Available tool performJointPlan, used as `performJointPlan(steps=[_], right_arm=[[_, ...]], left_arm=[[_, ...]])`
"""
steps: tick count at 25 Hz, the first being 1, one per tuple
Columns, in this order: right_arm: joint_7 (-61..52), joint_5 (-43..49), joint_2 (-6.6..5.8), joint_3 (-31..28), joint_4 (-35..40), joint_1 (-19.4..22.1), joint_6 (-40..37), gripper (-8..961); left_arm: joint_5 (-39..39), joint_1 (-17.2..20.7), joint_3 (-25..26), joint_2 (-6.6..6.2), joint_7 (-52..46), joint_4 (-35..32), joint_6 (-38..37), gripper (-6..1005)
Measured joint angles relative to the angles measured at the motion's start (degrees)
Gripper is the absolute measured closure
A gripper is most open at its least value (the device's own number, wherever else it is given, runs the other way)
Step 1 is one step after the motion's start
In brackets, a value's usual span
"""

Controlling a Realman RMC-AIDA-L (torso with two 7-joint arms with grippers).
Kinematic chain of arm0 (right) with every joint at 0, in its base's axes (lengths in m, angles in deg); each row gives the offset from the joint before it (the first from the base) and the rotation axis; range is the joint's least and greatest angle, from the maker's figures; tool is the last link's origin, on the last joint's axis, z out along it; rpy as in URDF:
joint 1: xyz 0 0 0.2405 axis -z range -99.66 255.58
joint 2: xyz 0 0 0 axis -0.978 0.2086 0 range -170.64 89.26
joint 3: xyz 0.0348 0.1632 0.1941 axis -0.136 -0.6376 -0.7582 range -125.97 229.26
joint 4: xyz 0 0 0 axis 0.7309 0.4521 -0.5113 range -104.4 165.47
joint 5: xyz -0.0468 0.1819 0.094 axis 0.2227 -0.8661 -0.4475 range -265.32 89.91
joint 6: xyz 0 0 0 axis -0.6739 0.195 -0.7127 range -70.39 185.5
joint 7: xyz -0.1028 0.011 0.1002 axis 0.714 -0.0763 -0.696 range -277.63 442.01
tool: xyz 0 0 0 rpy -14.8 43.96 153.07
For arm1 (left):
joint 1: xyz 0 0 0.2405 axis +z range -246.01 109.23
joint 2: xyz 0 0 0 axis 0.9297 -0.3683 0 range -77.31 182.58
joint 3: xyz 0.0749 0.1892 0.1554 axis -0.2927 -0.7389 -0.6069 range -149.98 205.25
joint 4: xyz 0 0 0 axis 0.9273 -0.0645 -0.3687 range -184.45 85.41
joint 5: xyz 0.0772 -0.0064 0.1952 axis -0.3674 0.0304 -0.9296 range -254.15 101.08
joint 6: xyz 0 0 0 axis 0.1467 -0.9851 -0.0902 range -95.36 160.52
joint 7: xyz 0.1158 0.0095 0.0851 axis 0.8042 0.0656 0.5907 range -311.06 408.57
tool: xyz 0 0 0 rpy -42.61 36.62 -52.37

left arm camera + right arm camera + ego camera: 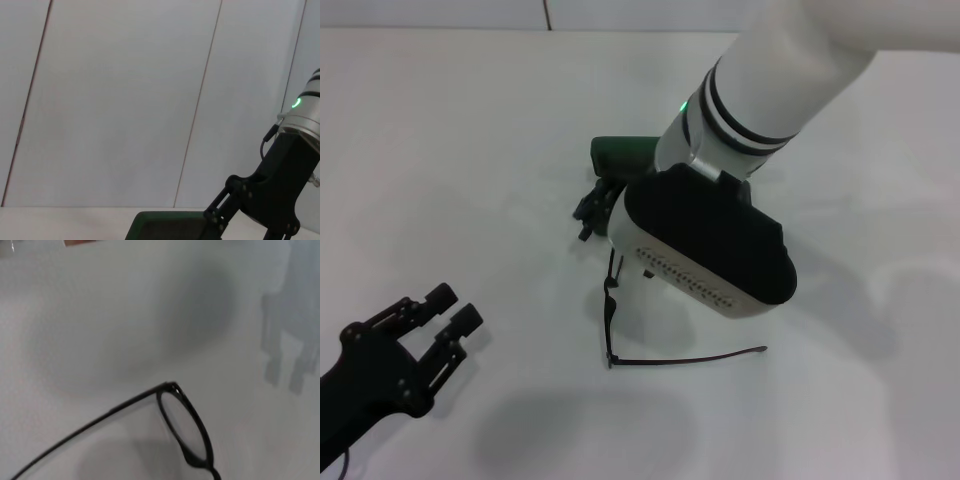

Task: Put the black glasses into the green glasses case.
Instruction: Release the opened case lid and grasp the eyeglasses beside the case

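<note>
Glasses, the black glasses [611,310], are lying on the table just near of the green glasses case [623,152], light and fragile, best pinched at the frame, while the right gripper [592,208], grip unclear, is hovering and the left gripper [450,312] is idling spread.

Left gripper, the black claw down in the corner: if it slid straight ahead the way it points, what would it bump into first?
Probably the black glasses. The left gripper, fingers open, points across the bare table toward them. Depth is unclear, so it might pass above them.
</note>
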Motion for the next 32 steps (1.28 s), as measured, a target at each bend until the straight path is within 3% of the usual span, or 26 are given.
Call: performJointPlan(steps=[8, 13, 26, 29, 32], right_arm=[[6.68, -8.04, 0.0, 6.95, -5.1, -1.11, 5.46, 185], [12.33, -12.64, -0.01, 7.88, -8.24, -1.3, 7.2, 186], [13.54, -12.49, -0.01, 9.93, -9.35, -1.71, 8.59, 232], [13.5, -12.48, -0.01, 10.35, -9.4, -1.64, 8.87, 465], [13.35, -12.36, -0.01, 10.88, -9.35, -1.51, 9.11, 534]], left_arm=[[-0.04, -1.61, -1.25, 0.18, 0.9, 1.83, -0.06, 635], [0.11, -2.99, -1.3, 0.18, 1.34, 3.51, 0.07, 635], [0.48, -3.76, -1.32, 0.18, 1.5, 4.85, 0.85, 634], [0.48, -3.84, -1.33, 0.18, 1.5, 5.19, 1.21, 634], [0.48, -4.14, -1.33, 0.18, 1.51, 5.68, 1.36, 634]])
